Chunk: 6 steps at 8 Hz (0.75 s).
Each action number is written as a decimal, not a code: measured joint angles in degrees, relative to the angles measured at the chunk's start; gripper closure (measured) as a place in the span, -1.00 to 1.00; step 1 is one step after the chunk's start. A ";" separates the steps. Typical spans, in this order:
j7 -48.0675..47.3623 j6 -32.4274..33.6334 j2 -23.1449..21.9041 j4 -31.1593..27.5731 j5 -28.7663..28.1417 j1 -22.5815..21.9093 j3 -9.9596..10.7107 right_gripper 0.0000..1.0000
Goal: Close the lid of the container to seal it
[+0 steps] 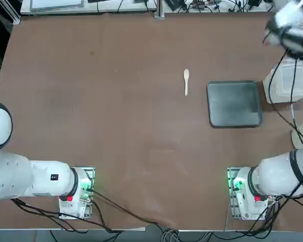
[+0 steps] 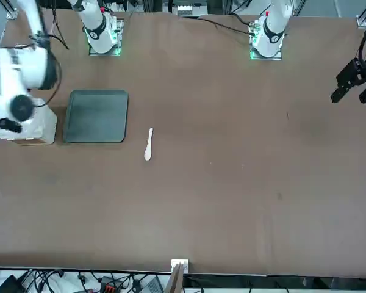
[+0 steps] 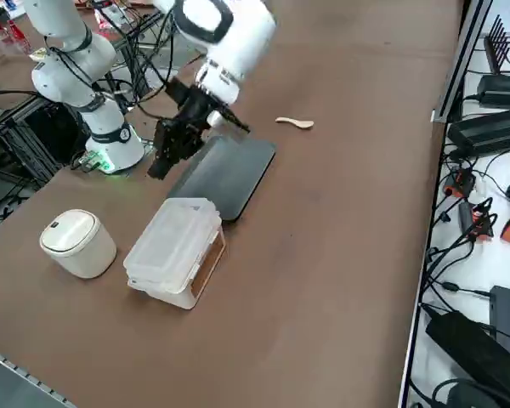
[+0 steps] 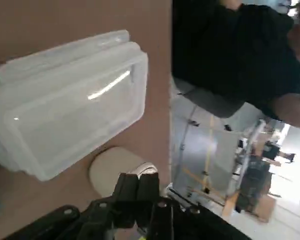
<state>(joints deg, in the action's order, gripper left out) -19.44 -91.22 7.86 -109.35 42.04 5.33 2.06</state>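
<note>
Overhead, container [image 1: 285,83] behind right gripper [image 3: 172,140]

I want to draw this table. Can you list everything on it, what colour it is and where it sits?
container: one, see-through white, near the table's right edge, beside the tray.
lid: one, see-through white, lying down on top of the container.
tray: one, dark grey, between container and spoon.
spoon: one, pale, lying left of the tray.
round tub: one, cream white, beside the container.
right tool: one, black, fingers together, in the air above the tray's edge.
</note>
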 joint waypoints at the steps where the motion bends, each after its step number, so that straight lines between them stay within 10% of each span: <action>1: 5.53 -1.53 -0.12 3.93 -5.57 2.49 0.04 0.96; 6: 30.75 -18.20 -1.65 5.07 -24.88 12.89 0.25 0.96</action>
<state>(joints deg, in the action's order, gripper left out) 11.32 -109.43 6.21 -104.29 17.16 18.22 2.31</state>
